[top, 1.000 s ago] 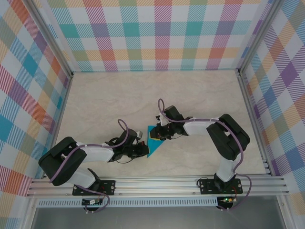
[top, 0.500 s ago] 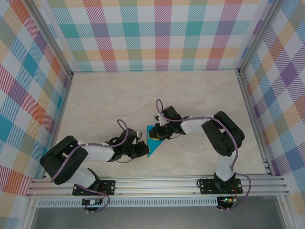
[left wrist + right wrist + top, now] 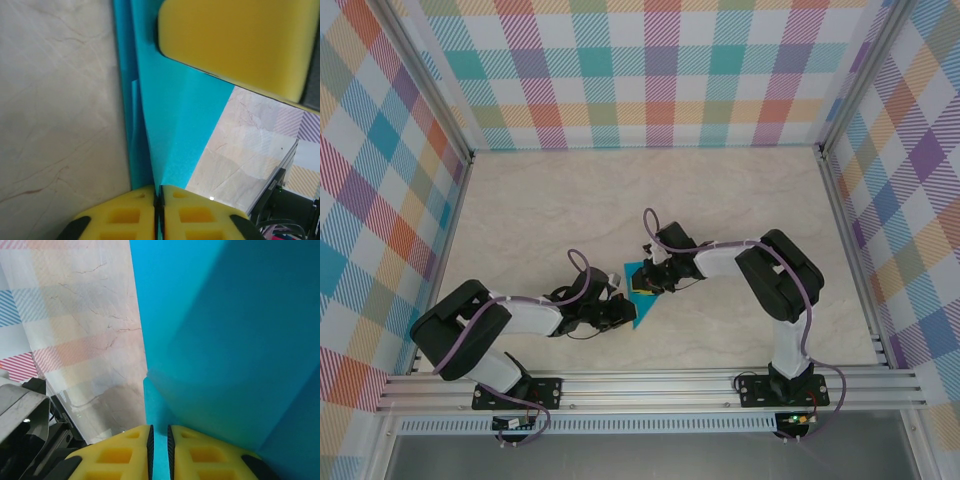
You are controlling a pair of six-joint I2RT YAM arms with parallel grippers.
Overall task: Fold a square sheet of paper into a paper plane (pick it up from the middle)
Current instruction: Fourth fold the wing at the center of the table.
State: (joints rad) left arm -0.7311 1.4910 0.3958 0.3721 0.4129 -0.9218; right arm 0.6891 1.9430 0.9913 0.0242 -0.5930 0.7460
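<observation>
The square sheet of paper (image 3: pixel 642 308) is teal and folded into a pointed wedge, lying on the table between the two arms. My left gripper (image 3: pixel 623 308) is at its left edge. In the left wrist view the paper (image 3: pixel 175 135) runs as a raised crease into my left gripper (image 3: pixel 159 192), whose yellow jaws are pressed together on it. My right gripper (image 3: pixel 646 283) lies over the sheet's upper part, and one of its fingers (image 3: pixel 235 45) rests on the paper. In the right wrist view a strip of the paper (image 3: pixel 225 340) passes between my right gripper's (image 3: pixel 159 432) jaws, a narrow slit apart.
The marble-patterned table (image 3: pixel 570 210) is bounded by checked walls on three sides. An aluminium rail (image 3: pixel 640 385) with both arm bases runs along the near edge. The right arm's elbow (image 3: pixel 780 275) stands to the right of the paper.
The right arm's elbow and wrist have shifted slightly left and towards the back. The paper and the left gripper have stayed nearly in place.
</observation>
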